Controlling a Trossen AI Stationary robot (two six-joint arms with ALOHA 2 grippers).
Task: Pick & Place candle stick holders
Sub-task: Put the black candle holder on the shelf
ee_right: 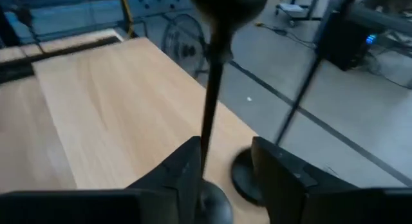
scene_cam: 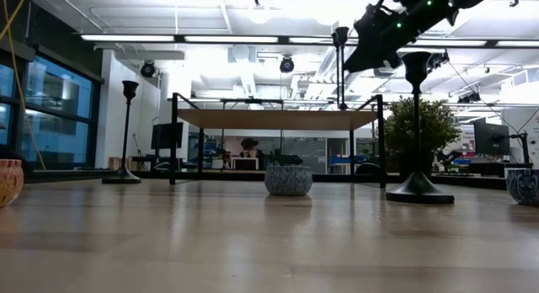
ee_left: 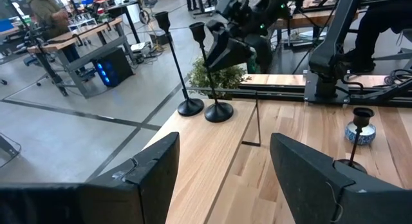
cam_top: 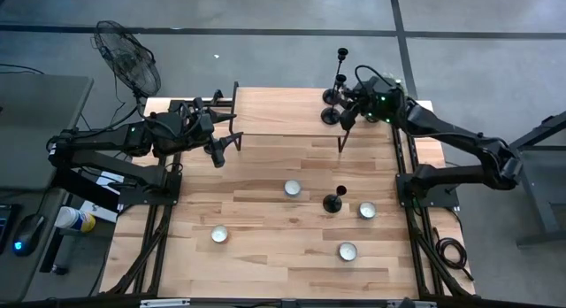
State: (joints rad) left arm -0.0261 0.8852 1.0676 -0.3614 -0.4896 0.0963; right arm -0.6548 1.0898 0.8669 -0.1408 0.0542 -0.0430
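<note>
two candle stick holders [cam_top: 332, 106] at far edge, right jaws [cam_top: 347, 116] around one stem

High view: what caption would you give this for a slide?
Right gripper reaches two black candlesticks at the table's far edge; left gripper waits open; a third candlestick stands among tealights.

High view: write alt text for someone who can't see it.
Seen from above, the right gripper hangs over two black candle stick holders at the wooden table's far right corner. A third holder stands mid-table among four white tealights; the left gripper waits open.
</note>
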